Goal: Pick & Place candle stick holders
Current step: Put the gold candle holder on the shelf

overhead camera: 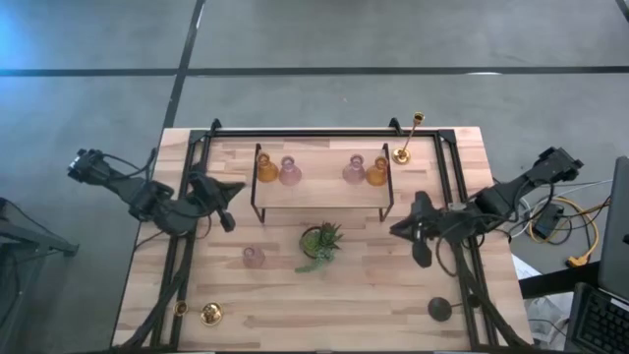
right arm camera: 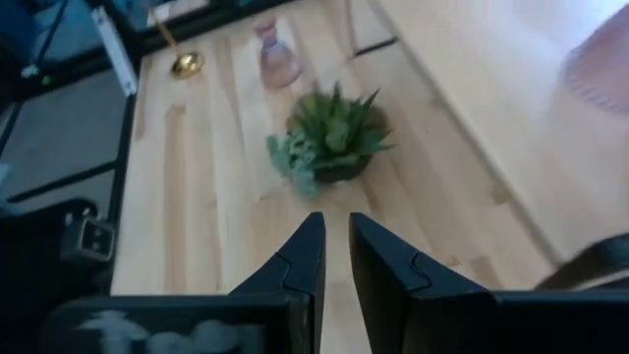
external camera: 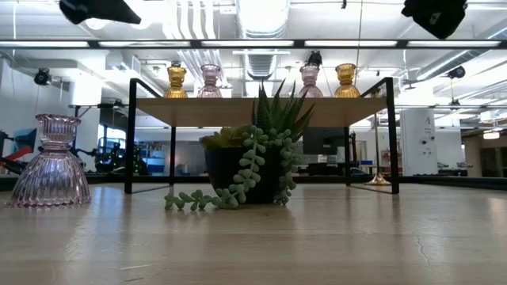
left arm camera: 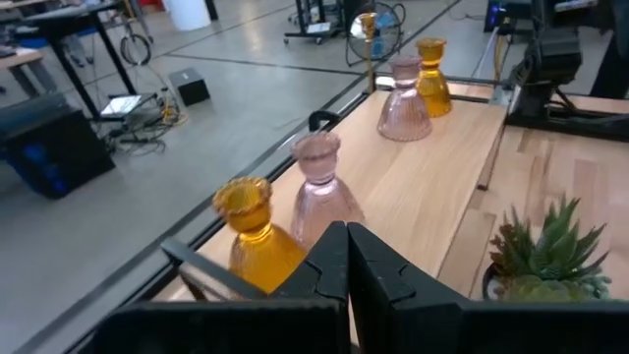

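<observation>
Two amber glass holders (overhead camera: 266, 167) (overhead camera: 377, 171) and two pink ones (overhead camera: 289, 171) (overhead camera: 354, 170) stand on the wooden shelf (overhead camera: 319, 192). Another pink holder (overhead camera: 254, 257) stands on the table left of the green plant (overhead camera: 320, 243). A gold candlestick (overhead camera: 408, 138) stands at the shelf's far right corner, another gold one (overhead camera: 209, 314) near the front left, and a black one (overhead camera: 439, 309) near the front right. My left gripper (overhead camera: 224, 202) (left arm camera: 346, 236) hovers shut at the shelf's left end. My right gripper (overhead camera: 408, 228) (right arm camera: 337, 231) hovers right of the plant, its fingers a narrow gap apart and holding nothing.
The shelf's black metal frame (overhead camera: 388, 187) stands in the table's middle toward the far edge. Black rails (overhead camera: 182, 265) (overhead camera: 472, 280) run along both sides of the table. Bare wood lies between the plant and the near edge.
</observation>
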{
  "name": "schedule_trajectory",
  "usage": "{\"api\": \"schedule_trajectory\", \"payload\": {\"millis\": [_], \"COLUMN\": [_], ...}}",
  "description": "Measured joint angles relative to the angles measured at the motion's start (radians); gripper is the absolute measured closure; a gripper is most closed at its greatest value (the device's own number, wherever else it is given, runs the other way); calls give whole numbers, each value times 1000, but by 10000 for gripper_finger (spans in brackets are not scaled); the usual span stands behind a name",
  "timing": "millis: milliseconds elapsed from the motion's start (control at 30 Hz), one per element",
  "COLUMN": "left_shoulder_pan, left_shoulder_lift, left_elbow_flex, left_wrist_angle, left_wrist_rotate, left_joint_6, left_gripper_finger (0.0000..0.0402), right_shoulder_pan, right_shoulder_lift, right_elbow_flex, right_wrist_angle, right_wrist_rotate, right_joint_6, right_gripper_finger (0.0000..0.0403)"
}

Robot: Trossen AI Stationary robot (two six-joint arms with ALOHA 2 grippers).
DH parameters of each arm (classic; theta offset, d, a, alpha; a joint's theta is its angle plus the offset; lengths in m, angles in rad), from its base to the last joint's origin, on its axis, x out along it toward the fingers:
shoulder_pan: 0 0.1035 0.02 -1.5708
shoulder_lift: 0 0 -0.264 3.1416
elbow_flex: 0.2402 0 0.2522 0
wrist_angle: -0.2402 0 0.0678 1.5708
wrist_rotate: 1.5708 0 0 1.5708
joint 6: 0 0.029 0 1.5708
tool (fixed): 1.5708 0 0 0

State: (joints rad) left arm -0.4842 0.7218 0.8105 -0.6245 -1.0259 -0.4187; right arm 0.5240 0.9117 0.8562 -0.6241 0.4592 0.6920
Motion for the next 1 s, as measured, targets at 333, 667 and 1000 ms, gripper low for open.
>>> {"api": "schedule_trajectory", "payload": {"millis": [333,667,1000], "left_shoulder_pan": [-16,-16,-16], "left_shoulder_lift": [-90,-262,-356], "left_elbow_flex": [-73,-220,-266], "left_wrist_angle": [-109,-116,-97], "left_wrist_rotate": [-110,-157,-154], "left_joint_6": [-119,-187,-165], "left_gripper_finger": [401,401,395], "right_shoulder_pan": [0,-134,-461], "right_shoulder_lift": [-117,-219,-251], "right_elbow_flex": [0,0,-2], "right_wrist_angle": [-80,-153,-318], "right_wrist_rotate": [342,614,453], "right_joint_6": [16,-64,-53], "right_gripper_finger": [360,360,360]}}
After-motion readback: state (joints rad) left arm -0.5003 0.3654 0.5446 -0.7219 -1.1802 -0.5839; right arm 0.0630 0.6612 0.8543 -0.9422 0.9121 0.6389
